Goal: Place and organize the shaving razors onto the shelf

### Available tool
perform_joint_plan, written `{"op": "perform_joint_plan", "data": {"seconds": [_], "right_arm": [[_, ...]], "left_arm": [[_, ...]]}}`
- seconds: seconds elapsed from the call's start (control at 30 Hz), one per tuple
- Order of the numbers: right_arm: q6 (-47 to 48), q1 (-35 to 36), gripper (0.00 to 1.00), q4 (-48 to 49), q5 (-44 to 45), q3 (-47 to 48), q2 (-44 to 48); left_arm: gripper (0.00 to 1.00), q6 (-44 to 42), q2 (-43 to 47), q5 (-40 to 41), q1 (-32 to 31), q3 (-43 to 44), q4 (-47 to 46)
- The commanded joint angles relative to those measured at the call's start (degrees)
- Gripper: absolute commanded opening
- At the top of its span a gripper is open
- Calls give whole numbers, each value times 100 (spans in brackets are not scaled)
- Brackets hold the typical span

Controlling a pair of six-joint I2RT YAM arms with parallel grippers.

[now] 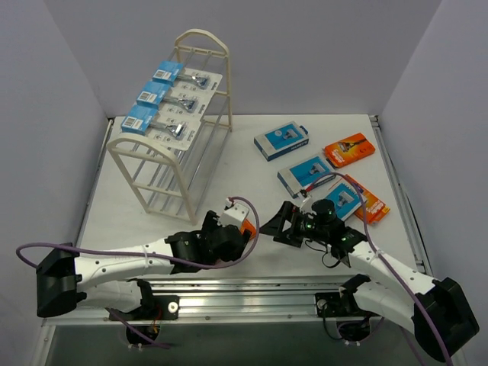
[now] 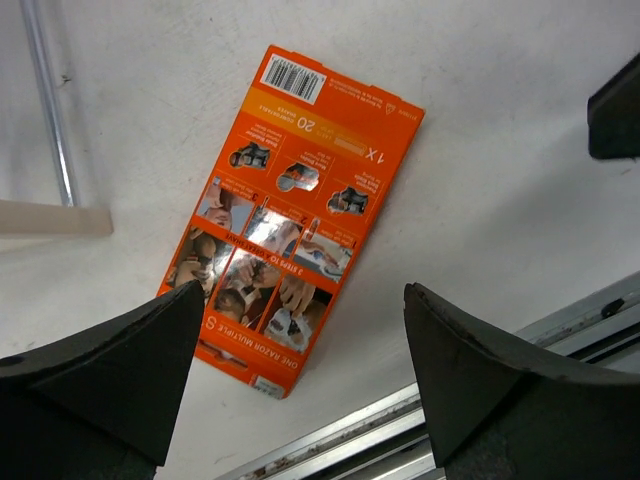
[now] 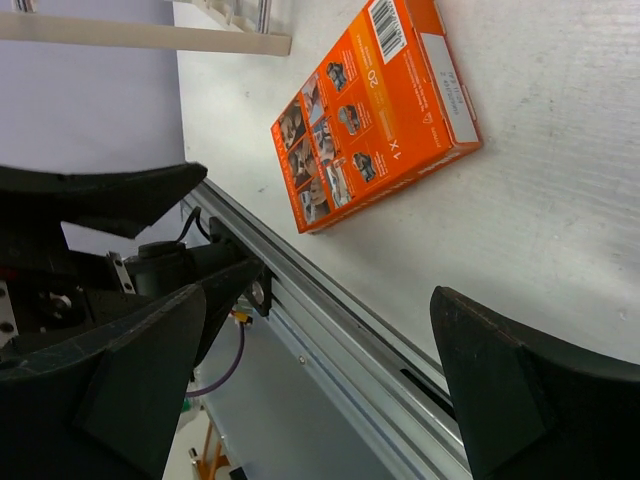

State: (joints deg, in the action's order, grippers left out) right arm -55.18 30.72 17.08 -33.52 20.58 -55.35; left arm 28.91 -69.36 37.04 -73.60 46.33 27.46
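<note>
An orange razor box [image 2: 295, 210] lies flat on the table, printed back up, near the front rail. My left gripper [image 2: 304, 292] hangs open just above its near end, holding nothing. From above, only a corner of this box [image 1: 246, 226] shows beside the left gripper [image 1: 231, 229]. My right gripper [image 1: 277, 224] is open and empty just to the right, and its camera shows the same box [image 3: 375, 110] ahead of its fingers [image 3: 318, 296]. The cream shelf [image 1: 164, 164] stands back left with three blue-headed blister cards [image 1: 169, 101] on its top tier.
Right of centre lie three blue-and-white boxes [image 1: 282, 142] [image 1: 306, 174] [image 1: 339, 200] and two orange boxes [image 1: 349, 149] [image 1: 371, 203]. The metal rail [image 1: 252, 288] runs along the near edge. A foot of the shelf [image 3: 150, 35] is close to the left arm [image 3: 100, 200].
</note>
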Motion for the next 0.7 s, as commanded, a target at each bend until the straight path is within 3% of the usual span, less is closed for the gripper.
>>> {"op": "perform_joint_plan", "data": {"seconds": [0.0, 0.07, 0.23, 0.47, 0.67], "right_arm": [[104, -31, 91, 24, 179, -89, 314], [104, -31, 91, -82, 214, -142, 516], [104, -57, 91, -258, 276, -247, 946], [7, -75, 92, -276, 293, -519, 1106], [-274, -101, 92, 366, 144, -1108, 1114]], "left_arm": [[91, -306, 2, -907, 328, -97, -1100], [96, -456, -120, -1197, 566, -28, -1155], [94, -982, -419, -1620, 926, 113, -1402], [94, -1282, -1482, -1612, 1304, 587, -1191], [94, -1563, -1782, -1647, 1516, 597, -1437]]}}
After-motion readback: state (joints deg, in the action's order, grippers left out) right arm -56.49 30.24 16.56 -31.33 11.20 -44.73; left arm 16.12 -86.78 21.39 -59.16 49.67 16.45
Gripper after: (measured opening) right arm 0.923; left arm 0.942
